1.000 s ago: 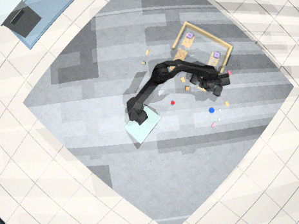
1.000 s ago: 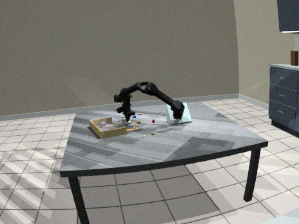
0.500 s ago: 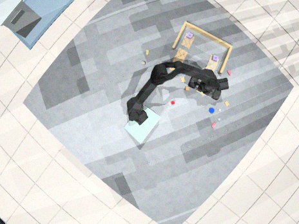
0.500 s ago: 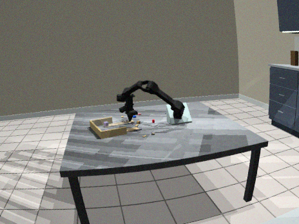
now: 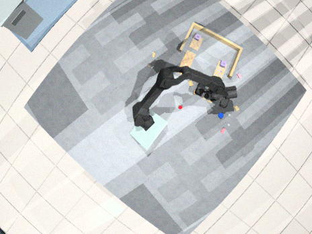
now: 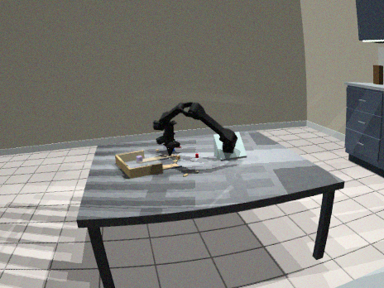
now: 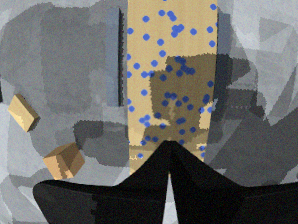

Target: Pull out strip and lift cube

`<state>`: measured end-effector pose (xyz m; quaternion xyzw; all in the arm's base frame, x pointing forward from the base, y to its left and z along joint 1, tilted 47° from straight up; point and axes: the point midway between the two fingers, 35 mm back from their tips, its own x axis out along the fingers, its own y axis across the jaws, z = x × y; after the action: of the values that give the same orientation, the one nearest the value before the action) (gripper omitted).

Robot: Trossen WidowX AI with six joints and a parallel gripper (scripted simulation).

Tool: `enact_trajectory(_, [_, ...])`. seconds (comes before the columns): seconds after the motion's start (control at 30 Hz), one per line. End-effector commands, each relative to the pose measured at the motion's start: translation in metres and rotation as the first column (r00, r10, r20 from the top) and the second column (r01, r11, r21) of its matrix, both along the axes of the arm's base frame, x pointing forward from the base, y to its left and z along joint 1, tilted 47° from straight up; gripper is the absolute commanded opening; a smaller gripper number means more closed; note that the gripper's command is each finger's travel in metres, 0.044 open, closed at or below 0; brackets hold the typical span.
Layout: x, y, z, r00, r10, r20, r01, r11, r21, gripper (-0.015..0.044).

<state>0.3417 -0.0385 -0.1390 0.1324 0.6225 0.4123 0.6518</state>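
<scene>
A strip with blue spots (image 5: 219, 70) (image 7: 137, 90) runs out of the wooden frame and bears a purple cube (image 5: 223, 63) (image 6: 139, 158); the arm hides part of it in the top view. The stretch in the wrist view shows no gap. Another strip lies in two pieces: an inner piece (image 5: 196, 44) bearing a second purple cube (image 5: 198, 37), and an outer piece (image 5: 187, 58), with a gap between. My gripper (image 6: 170, 153) (image 7: 169, 145) is shut, pointing down at the outer end of the spotted strip. Whether it touches the strip cannot be told. No label on either cube is readable.
The wooden frame (image 5: 218, 35) (image 6: 145, 170) has walls around the strips and opens toward the arm. Small wooden blocks (image 7: 23, 112) (image 5: 154, 54) lie about. A red piece (image 5: 180, 107) (image 6: 197, 156), a blue piece (image 5: 220, 115) and pink pieces (image 5: 222, 130) lie outside the frame.
</scene>
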Motion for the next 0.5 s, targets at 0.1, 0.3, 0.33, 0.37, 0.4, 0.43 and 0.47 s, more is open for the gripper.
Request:
enact_trajectory(0.1, [-0.019,0.000,-0.006,1.000,0.016,-0.023,-0.016,1.000,0.000,0.0000])
enact_trajectory(0.3, [-0.028,-0.003,-0.008,1.000,0.016,-0.024,-0.016,1.000,-0.001,0.0000])
enact_trajectory(0.33, [-0.029,-0.004,-0.008,1.000,0.016,-0.024,-0.016,1.000,-0.001,0.0000])
enact_trajectory(0.37, [-0.031,-0.004,-0.009,1.000,0.016,-0.024,-0.016,1.000,-0.001,0.0000])
enact_trajectory(0.4, [-0.032,-0.005,-0.009,1.000,0.016,-0.024,-0.016,1.000,-0.001,0.0000])
enact_trajectory(0.43, [-0.033,-0.006,-0.009,1.000,0.016,-0.024,-0.016,1.000,-0.001,0.0000])
enact_trajectory(0.47, [-0.035,-0.006,-0.009,1.000,0.016,-0.024,-0.016,1.000,-0.001,0.0000])
